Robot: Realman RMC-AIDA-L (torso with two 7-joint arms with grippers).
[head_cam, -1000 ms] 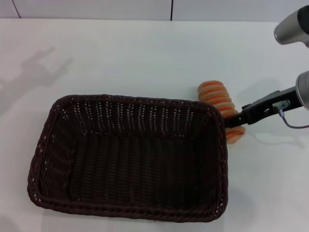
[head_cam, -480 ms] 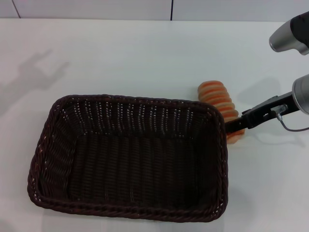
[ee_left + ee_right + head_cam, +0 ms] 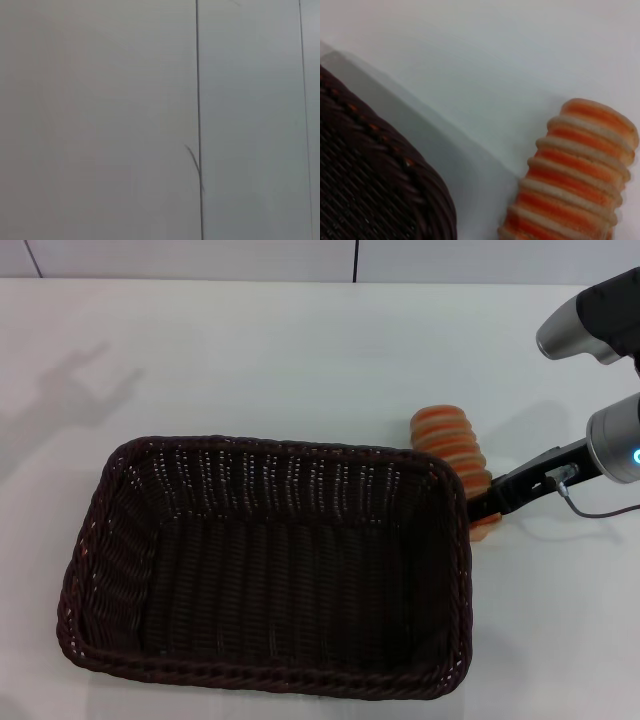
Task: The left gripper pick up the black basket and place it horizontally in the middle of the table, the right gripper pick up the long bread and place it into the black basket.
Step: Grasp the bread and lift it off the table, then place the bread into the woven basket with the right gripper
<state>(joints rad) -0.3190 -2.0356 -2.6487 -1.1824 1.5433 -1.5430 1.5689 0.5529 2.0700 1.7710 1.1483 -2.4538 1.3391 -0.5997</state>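
The black basket (image 3: 290, 447) sits flat on the white table (image 3: 300, 340), its long side across my view. The long bread (image 3: 448, 435), striped orange and cream, lies on the table right beside the basket's right rim. My right gripper (image 3: 488, 502) reaches in from the right and lies across the near part of the loaf. The right wrist view shows the bread (image 3: 570, 175) close up next to the basket's corner (image 3: 375, 185). My left gripper is out of view; its wrist view shows only a grey panelled wall (image 3: 100, 120).
A shadow of an arm (image 3: 70, 380) falls on the table at the far left. The table's far edge meets a grey wall (image 3: 200, 258). The right arm's silver elbow (image 3: 590, 320) hangs over the far right.
My right arm has shifted a little to the left and its gripper sits slightly lower on the bread. The bread and basket have not moved.
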